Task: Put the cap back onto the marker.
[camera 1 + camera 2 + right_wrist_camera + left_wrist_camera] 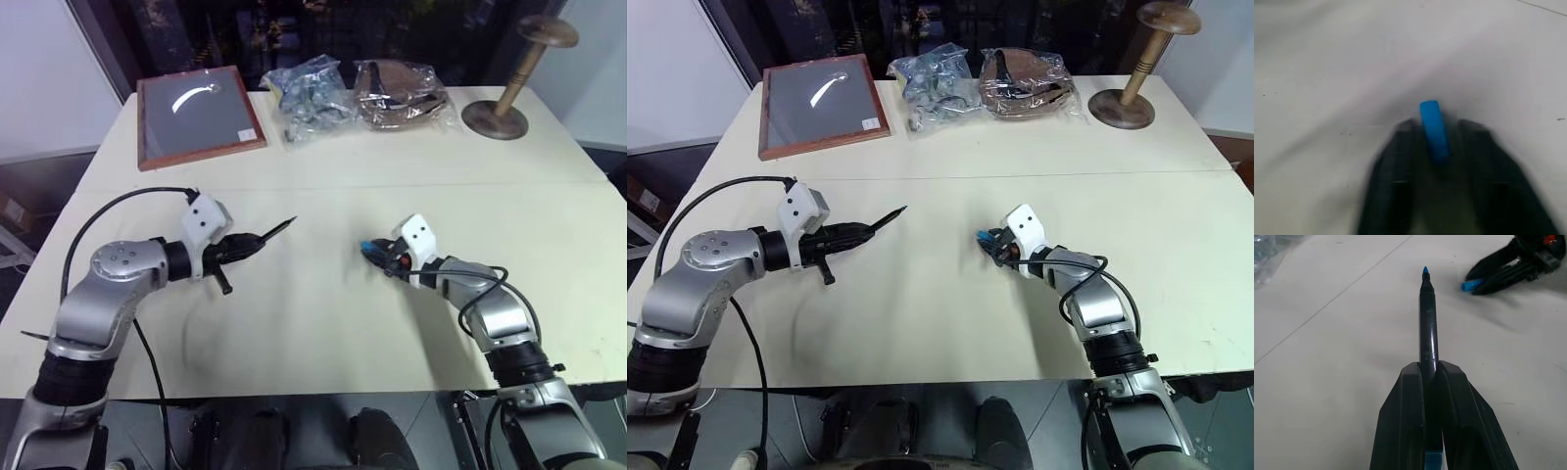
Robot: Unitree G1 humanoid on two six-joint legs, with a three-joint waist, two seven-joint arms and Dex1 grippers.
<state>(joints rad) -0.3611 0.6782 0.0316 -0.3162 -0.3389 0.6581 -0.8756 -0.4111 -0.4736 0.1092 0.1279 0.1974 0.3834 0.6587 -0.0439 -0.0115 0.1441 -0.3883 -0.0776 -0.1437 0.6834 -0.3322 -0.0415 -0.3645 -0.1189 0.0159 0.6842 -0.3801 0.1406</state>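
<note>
Up close, marker [1428, 328] tip blue; cap [1434, 128] between closing right fingers [1396, 181].

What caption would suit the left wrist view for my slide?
Left pincer holds the uncapped marker, tip toward the right pincer closing on the blue cap.

Your two head views look forward and down from above over the pale table [323, 323], sharing its whole top out to the far edge. Your left wrist view looks close along the marker [1428, 328] toward the right gripper [1474, 284]. Your right wrist view sits very near the cap [1433, 129], facing bare tabletop.
</note>
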